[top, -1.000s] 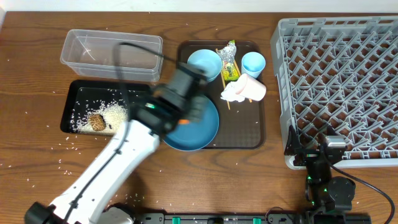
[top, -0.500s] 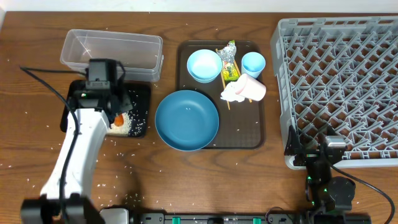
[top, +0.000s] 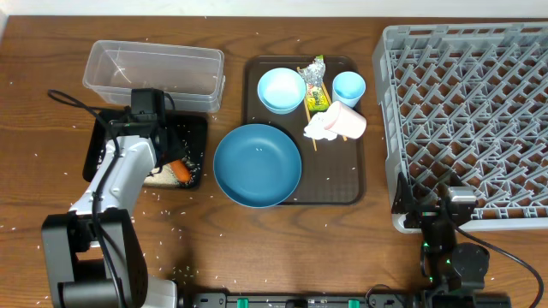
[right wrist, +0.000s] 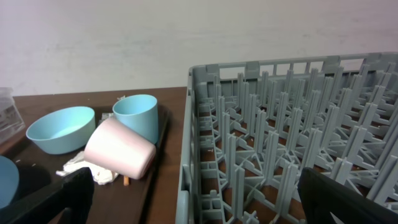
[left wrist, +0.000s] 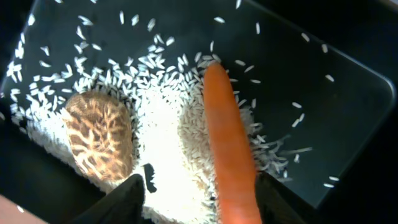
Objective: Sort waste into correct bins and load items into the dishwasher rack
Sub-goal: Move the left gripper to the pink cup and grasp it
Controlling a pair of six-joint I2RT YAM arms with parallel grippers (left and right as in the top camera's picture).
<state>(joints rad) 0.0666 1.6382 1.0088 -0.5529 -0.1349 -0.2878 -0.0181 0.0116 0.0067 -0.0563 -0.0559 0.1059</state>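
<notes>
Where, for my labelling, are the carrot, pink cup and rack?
carrot [left wrist: 227, 143], left wrist view, middle of its length.
pink cup [right wrist: 121, 149], right wrist view, its side wall.
rack [top: 462, 32], overhead view, its far rim.

Wooden table [top: 43, 197]: clear tub [top: 154, 48] and black tray [top: 193, 137] near the left edge, brown tray [top: 334, 175] mid-table, grey rack [top: 382, 128] at the right edge, scattered rice grains [top: 180, 272].

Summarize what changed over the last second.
The left gripper swung left from over the large blue bowl to the black tray, bringing the carrot, then opened. The carrot now lies on the rice beside the brown lump. Unchanged: the bowl, everything on the brown tray, the rack, and the open right gripper.
</notes>
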